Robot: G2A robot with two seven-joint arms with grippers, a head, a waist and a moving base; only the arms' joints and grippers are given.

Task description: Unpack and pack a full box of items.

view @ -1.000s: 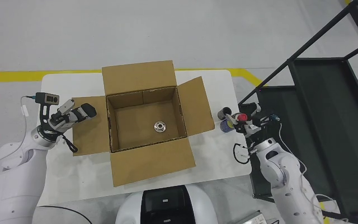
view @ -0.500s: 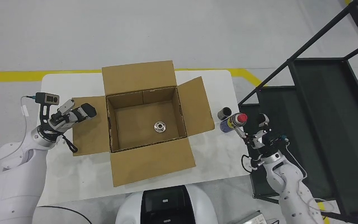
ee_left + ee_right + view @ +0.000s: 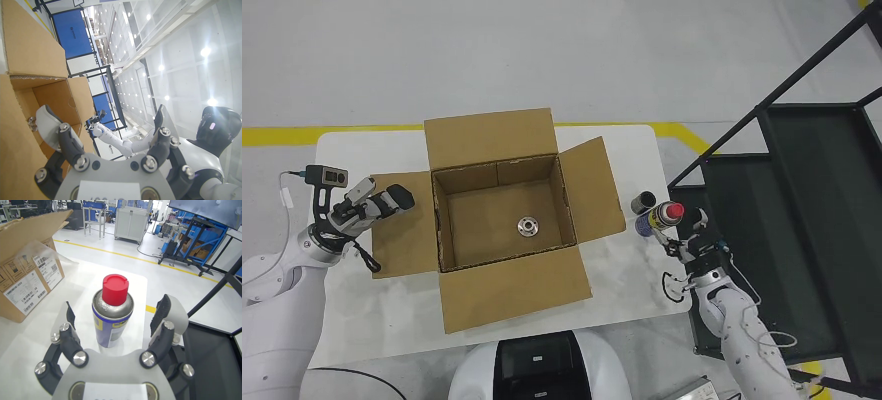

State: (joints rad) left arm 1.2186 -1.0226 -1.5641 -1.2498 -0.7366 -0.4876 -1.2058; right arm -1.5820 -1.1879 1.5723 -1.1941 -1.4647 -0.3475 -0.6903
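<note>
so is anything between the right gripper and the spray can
Nothing visible. The right gripper is open, and the spray can stands upright on the table directly ahead of it, in line with its opening. The small dark-topped can stands on the spray can's far side, out of the way.

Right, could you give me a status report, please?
Left claw open at box flap. Right claw open. Spray can upright on table, ungripped. Nothing blocking it.

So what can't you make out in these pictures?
Round metal part in the box: too small in the top view; a finger of the left gripper half covers it in the left wrist view.
Dark-capped can beside the spray can: too small to identify, top view.
</note>
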